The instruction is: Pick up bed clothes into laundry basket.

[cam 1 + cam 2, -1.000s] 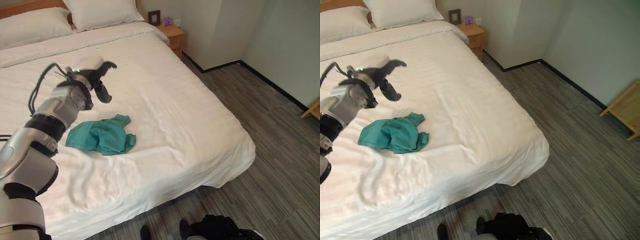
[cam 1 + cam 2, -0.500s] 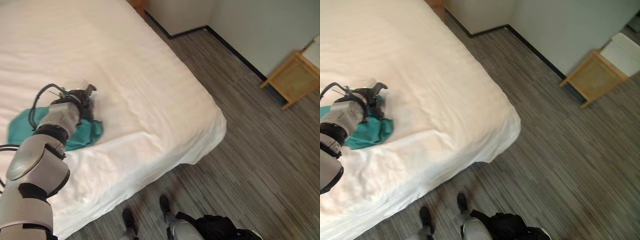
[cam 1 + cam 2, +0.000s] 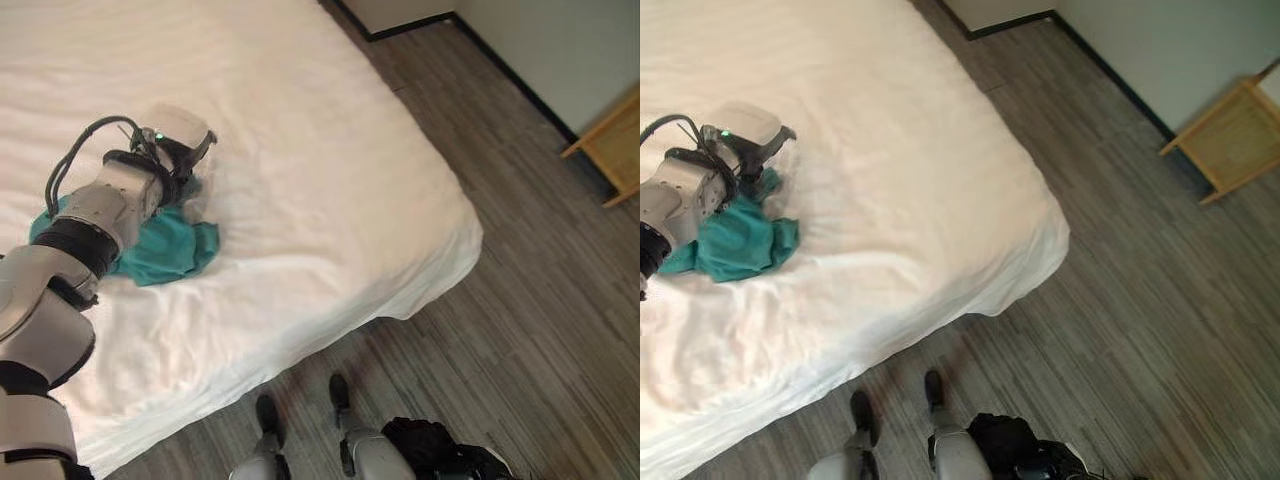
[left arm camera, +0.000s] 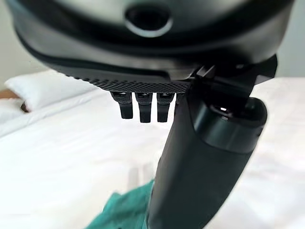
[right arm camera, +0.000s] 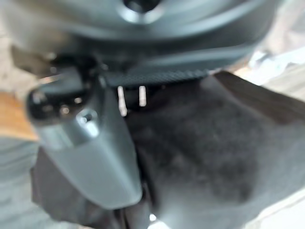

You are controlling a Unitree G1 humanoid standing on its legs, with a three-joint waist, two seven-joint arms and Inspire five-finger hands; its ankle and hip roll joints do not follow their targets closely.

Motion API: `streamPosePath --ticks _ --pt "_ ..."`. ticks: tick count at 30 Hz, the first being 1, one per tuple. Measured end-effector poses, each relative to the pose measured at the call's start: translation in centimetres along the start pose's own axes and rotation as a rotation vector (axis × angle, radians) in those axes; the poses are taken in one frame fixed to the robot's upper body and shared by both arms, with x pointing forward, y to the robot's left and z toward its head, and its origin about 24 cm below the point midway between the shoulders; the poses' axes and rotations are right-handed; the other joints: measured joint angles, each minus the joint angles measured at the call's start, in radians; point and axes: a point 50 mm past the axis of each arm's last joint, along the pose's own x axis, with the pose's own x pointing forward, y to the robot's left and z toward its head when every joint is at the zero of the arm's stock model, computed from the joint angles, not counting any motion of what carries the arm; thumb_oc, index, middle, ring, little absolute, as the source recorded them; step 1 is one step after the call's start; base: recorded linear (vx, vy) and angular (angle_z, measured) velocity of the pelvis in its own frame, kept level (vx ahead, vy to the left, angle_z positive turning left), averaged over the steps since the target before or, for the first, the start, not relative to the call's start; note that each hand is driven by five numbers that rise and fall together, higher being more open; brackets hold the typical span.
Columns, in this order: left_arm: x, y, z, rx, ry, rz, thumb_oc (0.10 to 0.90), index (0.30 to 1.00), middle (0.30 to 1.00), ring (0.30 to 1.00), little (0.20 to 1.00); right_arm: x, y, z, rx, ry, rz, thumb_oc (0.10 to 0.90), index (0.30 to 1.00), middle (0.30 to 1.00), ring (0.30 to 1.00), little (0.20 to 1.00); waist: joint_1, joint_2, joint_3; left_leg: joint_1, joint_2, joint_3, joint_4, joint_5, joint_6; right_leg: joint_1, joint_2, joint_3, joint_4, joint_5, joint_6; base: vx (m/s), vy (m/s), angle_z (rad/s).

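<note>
A crumpled teal garment (image 3: 160, 250) lies on the white bed (image 3: 330, 180), near its left side. My left hand (image 3: 178, 162) is moving above the garment's far edge, its arm reaching in from the lower left. In the left wrist view its fingers (image 4: 143, 107) hang straight above the sheet, and its thumb (image 4: 205, 162) points down beside the teal cloth (image 4: 124, 212). Nothing is gripped between them. In its own wrist view, my right hand (image 5: 86, 148) hangs close against dark fabric.
The bed's corner (image 3: 465, 235) drops to a grey striped floor (image 3: 540, 330). A low wooden piece of furniture (image 3: 1225, 135) stands by the wall at the right. A pillow (image 4: 43, 88) lies at the head of the bed.
My left hand has come down from above the sheet to just above the far edge of the teal garment. The camera has swung, so the whole scene has shifted.
</note>
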Motion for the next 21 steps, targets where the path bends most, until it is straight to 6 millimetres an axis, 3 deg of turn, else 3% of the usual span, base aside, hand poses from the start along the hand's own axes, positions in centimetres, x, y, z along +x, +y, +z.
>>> streamPosePath --ticks 4,12,17,21 --pt "-0.9 1.1 0.5 0.017 -0.068 0.025 0.800 0.900 0.900 0.900 0.900 0.1 0.1 0.8 -0.007 -0.035 0.006 0.400 0.300 0.300 0.300 0.300 0.027 0.001 0.004 -0.002 0.005 -0.014 0.000 0.003 -0.001 0.005 0.004 -0.015 0.000 0.000 0.000 0.03 -0.017 0.09" --pt "-3.1 2.5 -0.5 0.059 -0.106 0.040 0.800 0.900 0.900 0.900 0.900 0.0 0.0 0.0 -0.022 0.002 0.008 0.400 0.300 0.300 0.300 0.300 0.054 0.007 0.018 0.005 0.007 -0.044 0.000 0.010 0.001 0.026 0.005 -0.051 0.000 -0.006 -0.002 0.01 -0.017 0.11" --pt "-3.6 2.3 -1.3 0.072 -0.088 0.032 0.800 0.900 0.900 0.900 0.900 -0.1 0.0 -0.8 -0.030 0.045 0.020 0.400 0.300 0.300 0.300 0.300 0.080 0.008 0.018 0.006 0.009 -0.054 0.000 0.012 -0.004 0.031 0.007 -0.060 0.000 -0.012 -0.010 0.00 -0.006 0.06" --pt "-4.0 0.8 -1.7 0.060 -0.076 -0.010 0.800 0.900 0.900 0.900 0.900 -0.1 0.0 -0.6 -0.045 0.037 0.022 0.400 0.300 0.300 0.300 0.300 0.081 0.008 0.018 0.006 0.009 -0.058 0.000 0.012 -0.005 0.033 0.008 -0.063 0.000 -0.012 -0.010 0.00 -0.002 0.01"
